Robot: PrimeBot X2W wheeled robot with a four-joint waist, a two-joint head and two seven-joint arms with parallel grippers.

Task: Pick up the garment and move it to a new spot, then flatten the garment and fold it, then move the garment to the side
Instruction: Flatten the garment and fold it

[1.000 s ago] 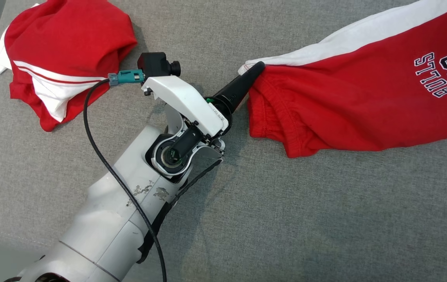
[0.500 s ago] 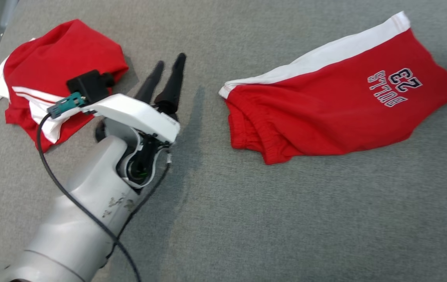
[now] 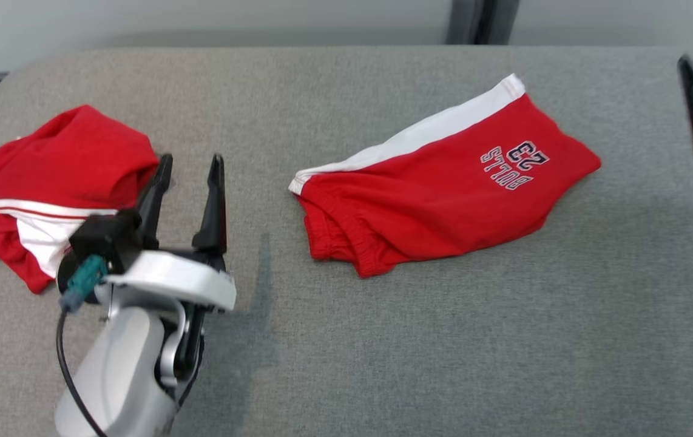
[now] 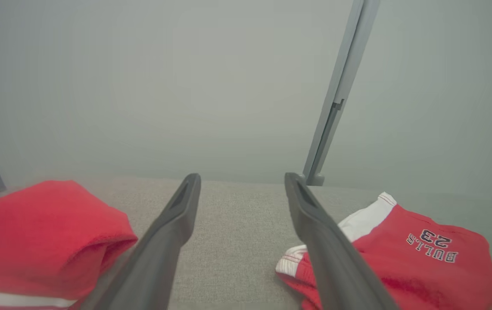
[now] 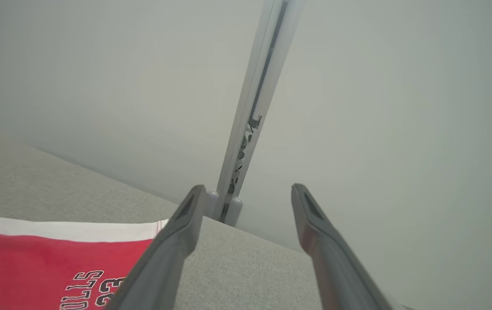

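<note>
Before me, a grey fabric-covered table (image 3: 419,340) carries two garments lying well apart: folded red shorts (image 3: 431,194) with a white stripe at centre, a bunched red-and-white garment (image 3: 61,164) at my left.

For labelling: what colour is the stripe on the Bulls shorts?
White stripe on red shorts; clearest in the head view.

My bench (image 3: 443,352) wears a grey woven cloth, rough and matt. The garment (image 3: 431,194) is soft red knit cloth with a white cloth band; the second red cloth (image 3: 61,170) looks the same. My left gripper (image 3: 192,159) has matt dark plastic fingers (image 3: 214,200) above a smooth, faintly glossy white plastic shell (image 3: 170,282); its cable (image 3: 64,358) is black and smooth.
</note>
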